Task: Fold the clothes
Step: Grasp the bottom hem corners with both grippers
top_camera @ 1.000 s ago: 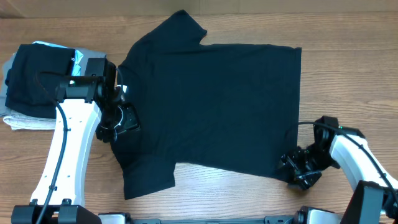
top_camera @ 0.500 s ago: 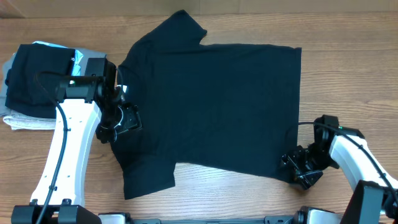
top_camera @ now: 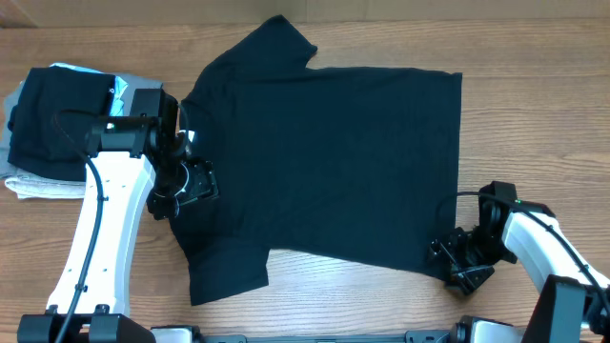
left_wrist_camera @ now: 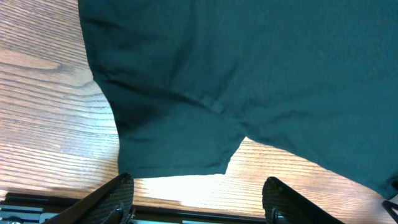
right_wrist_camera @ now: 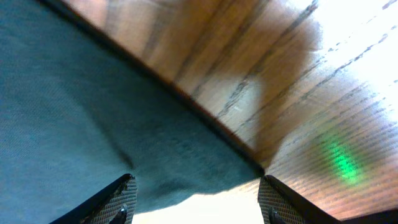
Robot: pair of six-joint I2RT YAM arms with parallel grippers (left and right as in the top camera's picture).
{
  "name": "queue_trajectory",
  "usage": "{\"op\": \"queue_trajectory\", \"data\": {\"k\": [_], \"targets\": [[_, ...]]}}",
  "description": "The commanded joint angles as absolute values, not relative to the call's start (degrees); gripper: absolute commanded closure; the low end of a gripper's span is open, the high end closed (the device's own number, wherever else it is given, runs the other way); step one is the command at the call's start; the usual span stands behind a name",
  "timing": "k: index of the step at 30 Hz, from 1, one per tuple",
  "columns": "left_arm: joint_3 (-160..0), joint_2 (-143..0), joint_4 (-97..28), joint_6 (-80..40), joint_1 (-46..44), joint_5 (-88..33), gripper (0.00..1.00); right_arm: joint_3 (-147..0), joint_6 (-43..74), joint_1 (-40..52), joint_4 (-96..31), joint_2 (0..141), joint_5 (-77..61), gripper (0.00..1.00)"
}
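A stack of folded garments (top_camera: 43, 181) sits at the table's (top_camera: 534, 114) left end. Just right of it, the left gripper (top_camera: 181, 186) hangs over the black T-shirt (top_camera: 334, 152) near its collar, jaws apart and holding nothing. The near sleeve (left_wrist_camera: 174, 137) lies nearer the robot. The T-shirt is spread flat mid-table, neck leftward. At its near hem corner (right_wrist_camera: 205, 168) the right gripper (top_camera: 456, 262) is low, jaws apart. They seem to straddle the edge, though the blurred wrist view leaves this unsure. This looks like the grasp before a first fold. Next, both must pinch the near edge and lift together.
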State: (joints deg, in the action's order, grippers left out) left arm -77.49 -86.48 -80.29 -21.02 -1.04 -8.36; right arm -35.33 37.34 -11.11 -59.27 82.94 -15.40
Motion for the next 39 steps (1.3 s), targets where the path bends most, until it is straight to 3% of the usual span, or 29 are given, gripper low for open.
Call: {"op": "queue_trajectory", "data": {"k": [1, 3, 6, 9, 12, 20, 27, 35, 39], "targets": [[-77.3, -85.8, -80.3, -20.8, -1.3, -9.2, 0.30, -33.0, 38.3, -11.0, -57.8, 83.0, -14.6, 0.34], [-77.3, -85.8, -80.3, -20.8, -1.3, -9.3, 0.30, -32.6, 38.3, -11.0, -57.1, 83.0, -14.6, 0.38], [-77.3, -85.8, -80.5, -20.8, -1.3, -9.3, 0.31, -32.6, 38.2, -11.0, -56.8, 83.0, -14.6, 0.57], [-77.3, -85.8, -81.1, -20.8, -1.3, -9.3, 0.39, -32.6, 38.2, -11.0, -56.0, 83.0, -14.6, 0.85], [-77.3, -85.8, -82.1, -20.6, -1.3, -9.1, 0.45, -32.6, 38.2, -11.0, -55.2, 83.0, -14.7, 0.96], [-76.8, -82.3, -82.7, -22.5, 1.4, -6.0, 0.56, -32.6, 37.3, -11.0, -54.2, 83.0, -14.7, 0.96], [-69.8, -79.0, -82.9, -24.9, 3.0, -6.6, 0.46, -32.6, 37.3, -11.0, -53.6, 83.0, -14.7, 0.96], [-54.3, -79.1, -77.7, -26.4, 3.0, -11.9, 0.46, -32.6, 37.3, -11.0, -53.6, 83.0, -14.7, 0.96], [-49.8, -79.1, -76.1, -26.6, 3.0, -10.9, 0.41, -32.6, 37.3, -11.0, -53.6, 83.0, -14.7, 0.96]]}}
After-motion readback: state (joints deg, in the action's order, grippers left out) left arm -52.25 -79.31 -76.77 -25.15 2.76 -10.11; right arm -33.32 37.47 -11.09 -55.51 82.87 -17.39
